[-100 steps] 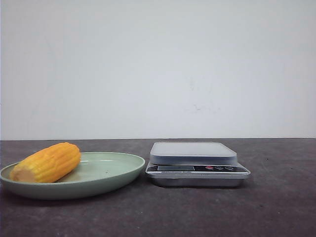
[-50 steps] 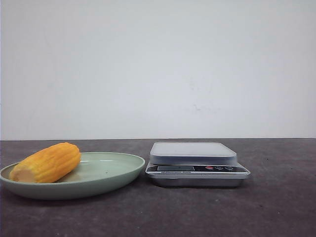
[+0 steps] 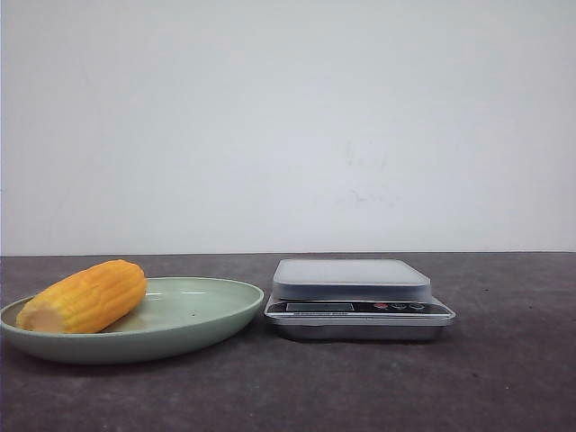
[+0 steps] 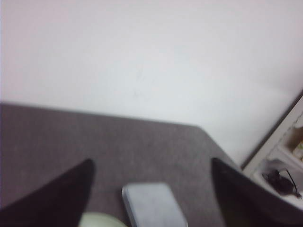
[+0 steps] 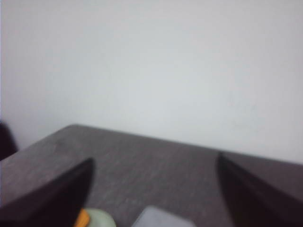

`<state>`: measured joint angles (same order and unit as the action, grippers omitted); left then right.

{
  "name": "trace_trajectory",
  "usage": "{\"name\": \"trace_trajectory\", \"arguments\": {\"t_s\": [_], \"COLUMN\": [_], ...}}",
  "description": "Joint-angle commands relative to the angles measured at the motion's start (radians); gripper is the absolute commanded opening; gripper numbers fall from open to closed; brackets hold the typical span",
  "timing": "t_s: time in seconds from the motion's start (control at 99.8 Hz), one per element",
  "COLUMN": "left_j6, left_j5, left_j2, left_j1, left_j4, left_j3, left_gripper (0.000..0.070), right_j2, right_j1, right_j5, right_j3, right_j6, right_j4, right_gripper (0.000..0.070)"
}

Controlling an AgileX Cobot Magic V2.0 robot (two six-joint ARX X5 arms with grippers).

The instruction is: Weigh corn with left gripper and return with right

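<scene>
The corn (image 3: 84,296) lies on its side at the left end of a pale green plate (image 3: 193,315) in the front view, its paler cut end toward the left. A silver kitchen scale (image 3: 357,298) stands just right of the plate, its platform bare. Neither arm shows in the front view. In the left wrist view my left gripper (image 4: 150,166) is open and empty, above the table, with the scale (image 4: 152,205) and the plate's edge (image 4: 102,221) below it. In the right wrist view my right gripper (image 5: 154,164) is open and empty; a sliver of corn (image 5: 82,219), the plate (image 5: 100,220) and the scale (image 5: 161,219) show low.
The dark grey table (image 3: 504,378) runs to a white wall behind. In the left wrist view a white shelf unit (image 4: 284,165) with small items stands off the table's far corner.
</scene>
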<state>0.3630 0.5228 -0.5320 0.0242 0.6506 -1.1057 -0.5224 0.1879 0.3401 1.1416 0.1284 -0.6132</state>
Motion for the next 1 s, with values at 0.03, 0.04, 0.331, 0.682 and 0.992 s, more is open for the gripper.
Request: {"name": "trace_trajectory", "arguments": {"t_s": [0.03, 0.04, 0.331, 0.682, 0.992], "left_j6": [-0.011, -0.011, -0.028, -0.089, -0.096], "left_j5": [-0.003, -0.003, -0.063, -0.116, -0.282], "left_j2": [-0.003, -0.003, -0.045, -0.456, -0.838], "left_j1": [-0.009, -0.01, -0.026, -0.164, -0.358], "left_j4": [0.028, 0.033, 0.175, 0.297, 0.219], "left_j3": [-0.01, -0.01, -0.01, -0.01, -0.01], "left_gripper": [0.0561, 0.0561, 0.0563, 0.0558, 0.0551], "right_j2": [-0.006, -0.006, -0.006, -0.006, -0.006], "right_j1": [0.0, 0.0, 0.0, 0.0, 0.0], "right_j5": [0.004, 0.004, 0.004, 0.001, -0.002], "right_j3": [0.011, 0.011, 0.011, 0.01, 0.01], "right_j6": [-0.002, -0.002, -0.002, -0.008, -0.016], "right_j4": [-0.011, -0.012, -0.013, -0.021, -0.05], "right_gripper": [0.064, 0.064, 0.0639, 0.0638, 0.0638]}}
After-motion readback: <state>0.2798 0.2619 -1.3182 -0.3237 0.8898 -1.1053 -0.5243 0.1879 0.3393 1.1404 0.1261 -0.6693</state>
